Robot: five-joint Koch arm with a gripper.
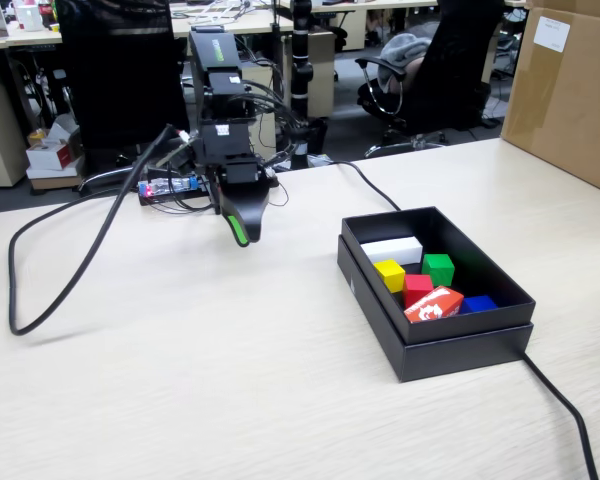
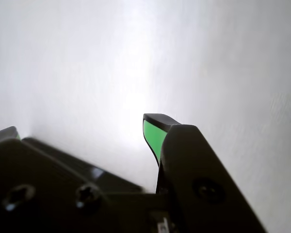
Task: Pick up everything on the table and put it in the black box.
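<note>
The black box point(image 1: 500, 312) sits on the table point(image 1: 180, 380) at the right of the fixed view. Inside it lie the yellow cube point(image 1: 389, 274), the green cube point(image 1: 438, 268) and the red cube point(image 1: 417, 289), close together. My gripper point(image 1: 242, 235) hangs tip-down over the table at the folded arm's base, well left of the box and empty. In the wrist view the gripper point(image 2: 82, 130) has its green-padded tips wide apart with only bare pale table between them.
The box also holds a white block point(image 1: 392, 250), a red-and-white packet point(image 1: 433, 303) and a blue piece point(image 1: 478, 303). A brown carton point(image 1: 570, 90) stands at the far right. Black cables point(image 1: 75, 270) run across the table at left and past the box at right.
</note>
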